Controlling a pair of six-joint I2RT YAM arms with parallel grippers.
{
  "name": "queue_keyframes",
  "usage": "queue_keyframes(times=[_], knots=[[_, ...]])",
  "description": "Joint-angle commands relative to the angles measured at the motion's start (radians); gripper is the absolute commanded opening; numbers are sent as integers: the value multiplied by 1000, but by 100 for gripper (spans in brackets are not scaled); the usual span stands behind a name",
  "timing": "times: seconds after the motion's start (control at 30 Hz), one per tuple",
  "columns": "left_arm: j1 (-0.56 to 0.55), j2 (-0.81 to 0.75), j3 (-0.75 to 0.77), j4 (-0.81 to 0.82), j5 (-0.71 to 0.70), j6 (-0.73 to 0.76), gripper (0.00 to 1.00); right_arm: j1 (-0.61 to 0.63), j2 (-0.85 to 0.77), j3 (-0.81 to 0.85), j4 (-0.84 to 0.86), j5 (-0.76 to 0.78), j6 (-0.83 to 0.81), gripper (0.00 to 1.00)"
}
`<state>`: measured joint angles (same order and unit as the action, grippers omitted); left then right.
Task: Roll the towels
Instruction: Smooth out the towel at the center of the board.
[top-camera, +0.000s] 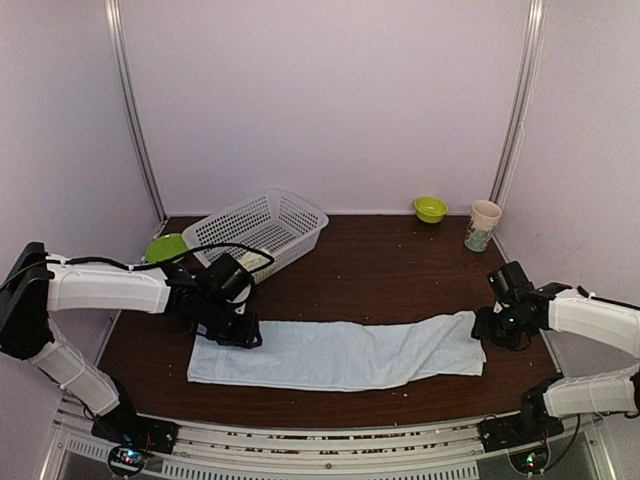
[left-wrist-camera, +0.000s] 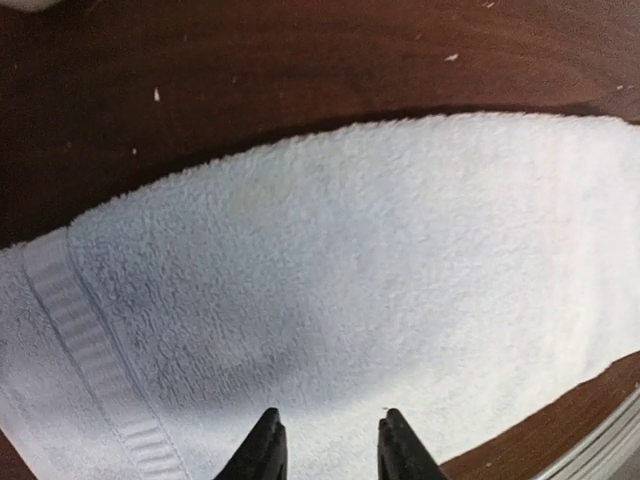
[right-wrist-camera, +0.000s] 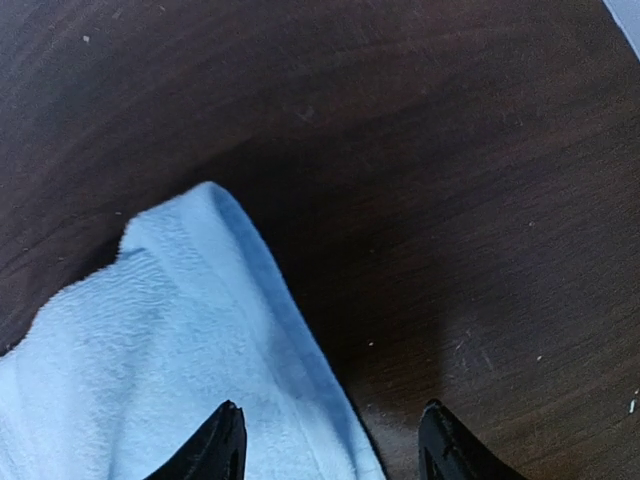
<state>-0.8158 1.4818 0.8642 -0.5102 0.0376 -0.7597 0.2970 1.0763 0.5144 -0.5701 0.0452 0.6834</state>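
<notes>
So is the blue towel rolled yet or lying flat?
Flat: the pale blue towel lies stretched across the table, no roll started.

Pale blue towel fluffy terry cloth, matt; table dark wood, faint sheen; basket white plastic mesh

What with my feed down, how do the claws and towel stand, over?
Left claw open over blue towel, left end. Right claw open at its right corner. Towel flat, unrolled. Basket behind, off it.

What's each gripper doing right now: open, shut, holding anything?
Left gripper: open, empty, above the blue towel near its left end.
Right gripper: open, empty, straddling the towel's right edge.
</notes>
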Motion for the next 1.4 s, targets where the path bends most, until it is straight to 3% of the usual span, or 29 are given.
queue_keyframes(times=[0.0,0.17,0.37,0.5,0.9,0.93,1.03,1.1,1.37], knots=[[-2,71,-50,56,-52,-17,27,-34,86,-22,82,-56,1,58],[30,69,-143,59,-112,-60,1,-39,147,6,89,-86,-24,49],[77,34,-263,93,-139,-97,0,-41,217,67,41,-50,-79,10],[82,45,-294,120,-132,-100,0,-49,253,121,9,-27,-103,0],[83,111,-332,201,-97,-107,0,-48,376,298,-78,170,-157,0],[83,114,-335,209,-92,-106,0,-50,401,306,-76,165,-160,6],[83,133,-336,232,-73,-107,0,-50,432,329,-79,126,-151,35],[83,140,-332,245,-61,-106,0,-50,387,321,-77,98,-133,45],[83,140,-306,250,-52,-94,0,-50,121,166,-123,-23,-37,51]])
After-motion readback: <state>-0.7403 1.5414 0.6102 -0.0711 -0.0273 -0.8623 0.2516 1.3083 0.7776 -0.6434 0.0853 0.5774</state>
